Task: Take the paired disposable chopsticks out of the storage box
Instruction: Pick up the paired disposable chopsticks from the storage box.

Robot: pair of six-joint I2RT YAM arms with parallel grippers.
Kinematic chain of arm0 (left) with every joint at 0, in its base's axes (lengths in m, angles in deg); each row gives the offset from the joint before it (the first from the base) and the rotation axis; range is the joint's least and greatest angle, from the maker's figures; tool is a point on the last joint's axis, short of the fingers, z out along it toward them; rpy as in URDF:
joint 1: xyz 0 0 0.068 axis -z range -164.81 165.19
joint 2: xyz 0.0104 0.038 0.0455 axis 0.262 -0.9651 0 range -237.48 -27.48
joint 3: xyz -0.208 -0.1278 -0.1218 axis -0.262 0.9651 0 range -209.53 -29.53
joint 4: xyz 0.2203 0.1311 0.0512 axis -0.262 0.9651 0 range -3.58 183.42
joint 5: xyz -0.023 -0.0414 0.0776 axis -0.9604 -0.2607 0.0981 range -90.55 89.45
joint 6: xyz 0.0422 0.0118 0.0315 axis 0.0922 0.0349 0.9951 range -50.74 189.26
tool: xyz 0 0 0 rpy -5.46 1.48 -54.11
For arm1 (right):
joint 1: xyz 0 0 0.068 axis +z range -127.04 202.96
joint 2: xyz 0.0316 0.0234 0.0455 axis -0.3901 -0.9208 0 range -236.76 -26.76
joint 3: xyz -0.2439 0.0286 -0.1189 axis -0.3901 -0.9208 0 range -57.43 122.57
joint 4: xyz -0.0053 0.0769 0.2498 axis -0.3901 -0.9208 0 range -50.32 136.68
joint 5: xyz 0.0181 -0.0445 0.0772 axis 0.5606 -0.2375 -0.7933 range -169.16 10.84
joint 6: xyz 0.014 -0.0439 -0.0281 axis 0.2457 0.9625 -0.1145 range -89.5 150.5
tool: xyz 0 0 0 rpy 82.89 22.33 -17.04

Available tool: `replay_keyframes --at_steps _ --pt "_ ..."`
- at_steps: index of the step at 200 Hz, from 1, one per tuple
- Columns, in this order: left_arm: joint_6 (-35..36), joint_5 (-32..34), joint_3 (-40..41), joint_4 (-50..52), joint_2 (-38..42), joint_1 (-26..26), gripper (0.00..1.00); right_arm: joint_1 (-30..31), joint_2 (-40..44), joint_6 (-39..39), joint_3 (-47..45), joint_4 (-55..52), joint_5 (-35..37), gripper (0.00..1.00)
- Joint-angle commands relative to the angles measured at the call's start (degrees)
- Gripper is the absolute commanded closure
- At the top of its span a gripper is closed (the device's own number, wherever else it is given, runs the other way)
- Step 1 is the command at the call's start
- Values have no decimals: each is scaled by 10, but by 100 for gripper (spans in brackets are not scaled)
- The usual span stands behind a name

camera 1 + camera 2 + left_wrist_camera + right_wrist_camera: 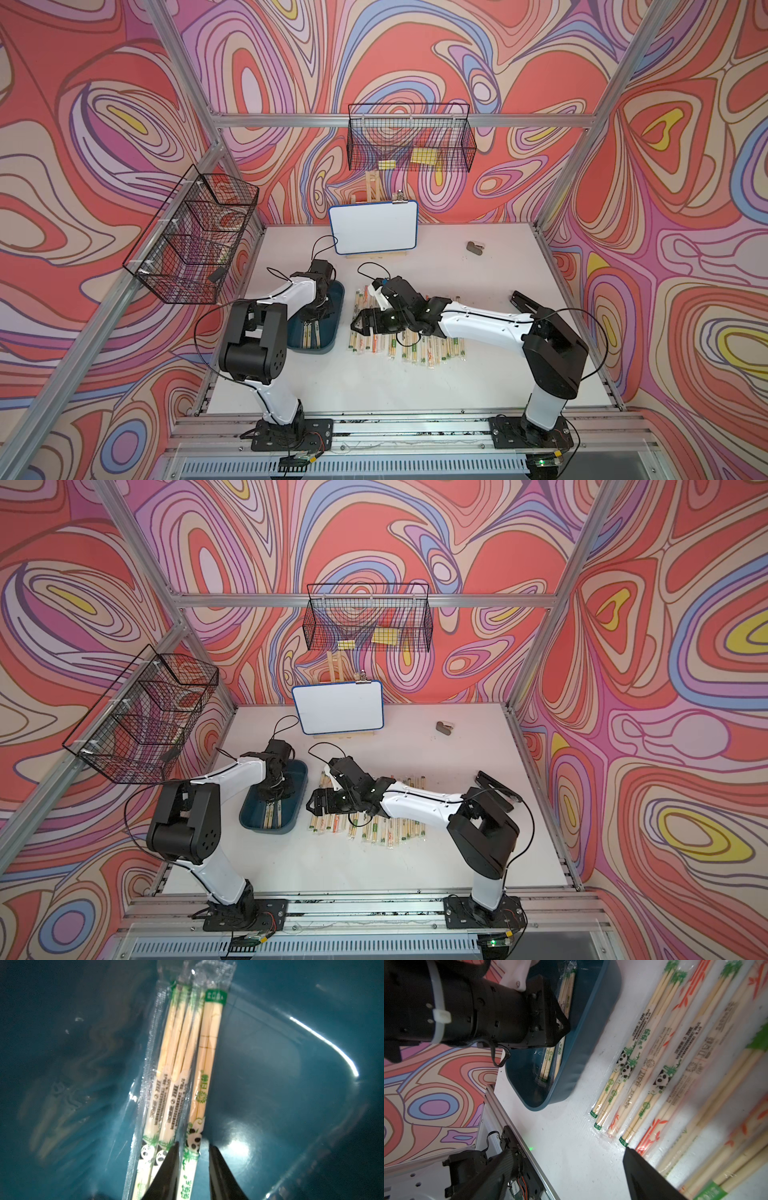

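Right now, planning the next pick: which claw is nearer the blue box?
Left. The left claw is down inside the box, jaws either side of a pair; the right claw hangs beside the box, over pairs lying on the table.

A whiteboard [373,226] stands on an easel [372,187] at twelve o'clock on the table [415,386]. A wire basket [411,137] hangs above it, a second basket [191,237] at nine. A small grey object [475,247] lies at one.

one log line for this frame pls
left hand: open, straddling one chopstick pair in storage box | right hand: open, empty, above chopsticks on table
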Motion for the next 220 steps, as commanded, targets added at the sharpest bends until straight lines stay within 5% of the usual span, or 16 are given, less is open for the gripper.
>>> replay_keyframes --at_steps 1,220 --pt "-2 -6 12 -10 -13 -5 71 2 -6 3 8 -4 -1 11" --pt "17 -24 -11 23 32 -6 100 2 -15 8 26 -14 0 11"
